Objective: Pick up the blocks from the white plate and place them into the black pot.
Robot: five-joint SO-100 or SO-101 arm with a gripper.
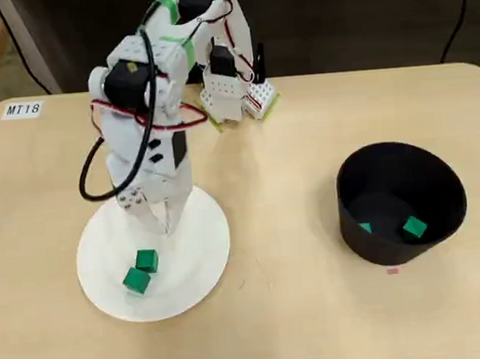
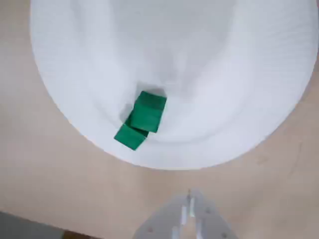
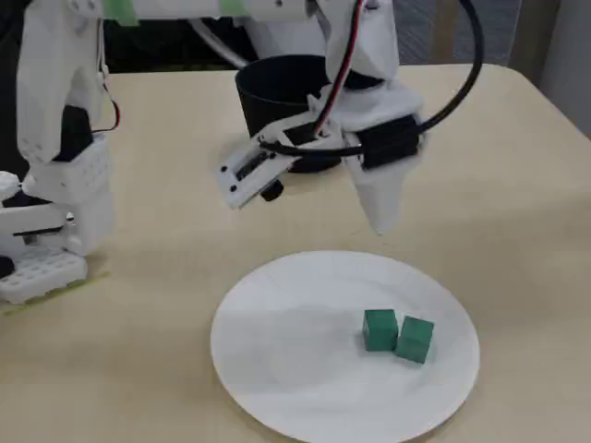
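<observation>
Two green blocks (image 1: 146, 260) (image 1: 136, 280) lie touching on the white plate (image 1: 196, 233) at the table's left in the overhead view. They also show in the wrist view (image 2: 148, 110) (image 2: 130, 136) and in the fixed view (image 3: 379, 329) (image 3: 416, 339). Two more green blocks (image 1: 413, 229) (image 1: 365, 228) lie inside the black pot (image 1: 440, 182) at the right. My gripper (image 1: 165, 220) hangs above the plate's far part, a little short of the blocks. It points down, its jaws are together and it holds nothing (image 3: 380, 221) (image 2: 189, 219).
The arm's white base (image 1: 235, 92) stands at the table's back edge, and shows at the left in the fixed view (image 3: 51, 231). A label reading MT18 (image 1: 23, 109) sits at the back left corner. The pot (image 3: 277, 88) stands behind the arm in the fixed view.
</observation>
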